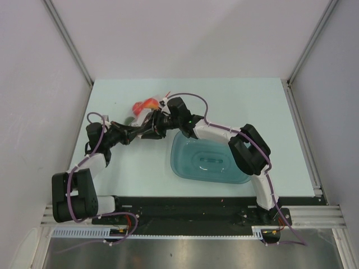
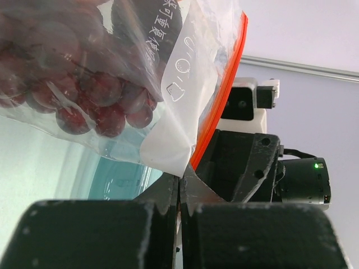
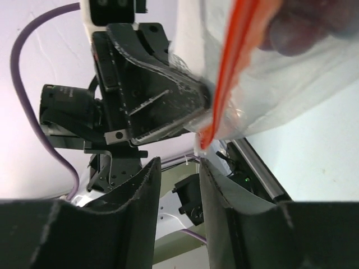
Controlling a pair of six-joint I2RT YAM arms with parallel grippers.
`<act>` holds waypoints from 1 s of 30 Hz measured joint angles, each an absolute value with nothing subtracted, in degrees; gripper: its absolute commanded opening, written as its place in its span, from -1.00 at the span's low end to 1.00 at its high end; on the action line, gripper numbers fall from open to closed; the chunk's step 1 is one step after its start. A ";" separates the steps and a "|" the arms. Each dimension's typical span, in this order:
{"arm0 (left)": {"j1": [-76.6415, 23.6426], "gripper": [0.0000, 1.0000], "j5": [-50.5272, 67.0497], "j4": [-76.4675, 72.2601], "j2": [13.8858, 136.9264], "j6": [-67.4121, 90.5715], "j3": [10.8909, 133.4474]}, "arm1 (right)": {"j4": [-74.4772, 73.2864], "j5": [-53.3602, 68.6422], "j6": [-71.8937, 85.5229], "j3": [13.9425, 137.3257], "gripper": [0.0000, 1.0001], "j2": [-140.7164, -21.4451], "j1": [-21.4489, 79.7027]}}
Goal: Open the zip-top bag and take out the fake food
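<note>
Left fingers (image 2: pixel 171 193) clenched a corner of the zip-top bag (image 2: pixel 185 84) (grapes (image 2: pixel 95 101) inside), presenting its mouth so the parted right fingers (image 3: pixel 152 175) could pinch it.

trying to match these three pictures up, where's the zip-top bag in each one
top external: zip-top bag left of centre, up-left of the teal tub.
left wrist: fills the upper left, grapes inside, orange-red strip running down mid-frame.
right wrist: upper right, strip slanting down.
shared landmark: the left gripper shut on the bag's corner, in all three views.
</note>
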State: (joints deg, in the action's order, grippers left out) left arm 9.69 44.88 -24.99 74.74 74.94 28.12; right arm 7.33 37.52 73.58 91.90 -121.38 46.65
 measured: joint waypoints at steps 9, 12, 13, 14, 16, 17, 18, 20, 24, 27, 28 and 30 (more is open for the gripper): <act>9.63 -0.99 44.91 -24.64 74.17 75.05 27.88 | 10.41 37.60 75.48 91.68 -0.35 -121.54 46.61; 9.63 -0.99 44.93 -24.62 74.15 75.05 27.88 | 10.63 37.82 75.50 91.26 -0.24 -121.54 46.61; 9.63 -0.99 44.91 -24.62 74.15 75.02 27.88 | 10.63 37.91 75.50 91.07 -0.21 -121.54 46.61; 9.63 -0.99 44.93 -24.62 74.15 75.02 27.88 | 10.61 38.02 75.44 90.83 -0.20 -121.54 46.61; 9.61 -0.99 44.93 -24.62 74.15 75.05 27.88 | 10.55 38.11 75.42 90.41 -0.22 -121.54 46.65; 9.61 -0.99 44.91 -24.58 74.15 75.02 27.88 | 10.57 38.24 75.40 90.19 -0.23 -121.54 46.65; 9.61 -0.99 44.93 -24.56 74.15 75.05 27.88 | 10.57 38.35 75.42 90.04 -0.24 -121.56 46.65; 9.61 -1.00 44.95 -24.51 74.15 75.05 27.88 | 10.61 38.48 75.44 89.93 -0.24 -121.67 46.65; 9.61 -0.99 44.95 -24.49 74.15 75.05 27.88 | 10.87 38.50 75.42 89.32 -0.26 -121.67 46.59; 9.58 -1.00 44.97 -24.47 74.15 75.05 27.88 | 11.49 38.54 75.48 89.25 -0.31 -122.15 46.44; 9.58 -1.00 44.97 -24.47 74.15 75.07 27.88 | 11.64 38.59 75.48 89.25 -0.33 -122.34 46.39; 9.58 -0.99 44.99 -24.49 74.15 75.07 27.88 | 11.73 38.68 75.50 89.25 -0.39 -122.76 46.37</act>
State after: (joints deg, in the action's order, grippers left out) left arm 9.58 44.99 -24.49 74.15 75.07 27.88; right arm 11.73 38.68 75.50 89.25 -122.76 46.37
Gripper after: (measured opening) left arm 0.005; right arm 0.344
